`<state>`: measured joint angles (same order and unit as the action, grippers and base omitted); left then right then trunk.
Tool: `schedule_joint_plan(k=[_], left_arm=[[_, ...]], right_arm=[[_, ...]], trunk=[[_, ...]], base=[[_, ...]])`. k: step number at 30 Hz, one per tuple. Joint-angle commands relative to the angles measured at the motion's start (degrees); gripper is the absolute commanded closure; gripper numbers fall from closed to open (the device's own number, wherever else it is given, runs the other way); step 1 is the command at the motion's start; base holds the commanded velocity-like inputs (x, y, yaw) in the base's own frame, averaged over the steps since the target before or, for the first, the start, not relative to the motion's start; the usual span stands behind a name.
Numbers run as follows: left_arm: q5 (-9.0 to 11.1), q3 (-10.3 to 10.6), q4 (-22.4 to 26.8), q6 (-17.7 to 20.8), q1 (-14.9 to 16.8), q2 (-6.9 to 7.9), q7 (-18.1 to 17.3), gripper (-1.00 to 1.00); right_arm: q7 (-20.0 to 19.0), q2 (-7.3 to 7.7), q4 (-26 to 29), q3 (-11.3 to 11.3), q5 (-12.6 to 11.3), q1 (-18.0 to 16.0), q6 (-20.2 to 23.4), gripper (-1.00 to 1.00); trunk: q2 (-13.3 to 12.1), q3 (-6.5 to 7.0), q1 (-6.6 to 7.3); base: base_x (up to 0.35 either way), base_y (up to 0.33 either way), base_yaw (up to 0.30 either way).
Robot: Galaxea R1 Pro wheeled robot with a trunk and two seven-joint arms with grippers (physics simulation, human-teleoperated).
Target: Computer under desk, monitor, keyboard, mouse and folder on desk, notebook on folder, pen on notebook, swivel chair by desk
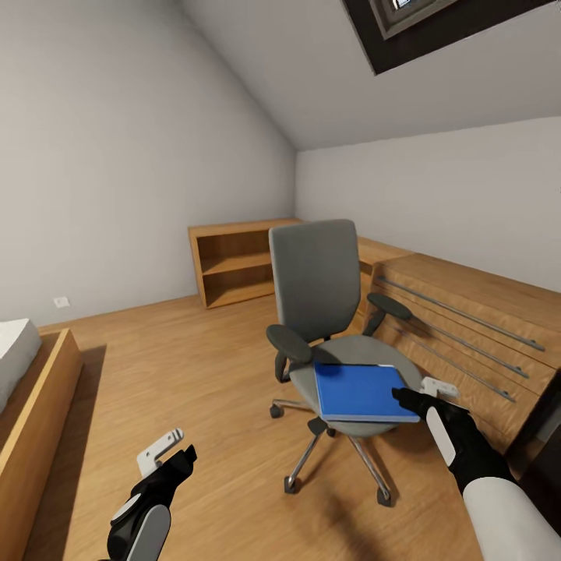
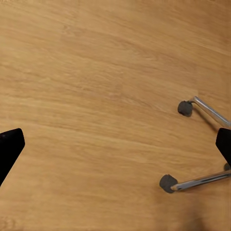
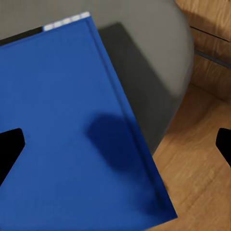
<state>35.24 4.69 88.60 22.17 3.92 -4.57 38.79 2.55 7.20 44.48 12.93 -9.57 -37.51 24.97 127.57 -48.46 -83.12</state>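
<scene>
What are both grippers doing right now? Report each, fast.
Left gripper: open, holding nothing, above the floor.
Right gripper: open, holding nothing, over the blue folder on the swivel chair.

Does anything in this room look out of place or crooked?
Yes: a flat bright blue folder lies on the grey padded seat of the swivel office chair, its front edge jutting past the seat rim. Nothing looks spilled or damaged.

Cut off, covered or out of frame

The swivel chair (image 1: 327,312) hides part of the wooden shelving (image 1: 234,265) behind it. The right tool (image 1: 421,393) covers the folder's (image 1: 362,389) near corner, and in the right wrist view the folder (image 3: 72,144) runs past the edge. The bed (image 1: 23,389) and skylight (image 1: 436,23) are cropped.
</scene>
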Motion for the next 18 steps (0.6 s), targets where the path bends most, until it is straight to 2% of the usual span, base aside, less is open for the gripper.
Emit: schedule_joint_plan(k=[1, 18], left_arm=[[0.4, 0.0, 0.1, 0.2, 0.0, 0.0, 0.4, -1.0], [0.4, 0.1, -0.5, 0.2, 0.0, 0.0, 0.4, -1.0]], right_arm=[[0.3, 0.01, 0.1, 0.0, -0.6, 0.0, 0.3, -1.0], [0.3, 0.01, 0.4, 0.0, -0.6, 0.0, 0.3, -1.0]], trunk=[[0.0, 0.03, 0.01], [0.0, 0.79, 0.01]], base=[[0.0, 0.0, 0.0], [0.0, 0.0, 0.0]])
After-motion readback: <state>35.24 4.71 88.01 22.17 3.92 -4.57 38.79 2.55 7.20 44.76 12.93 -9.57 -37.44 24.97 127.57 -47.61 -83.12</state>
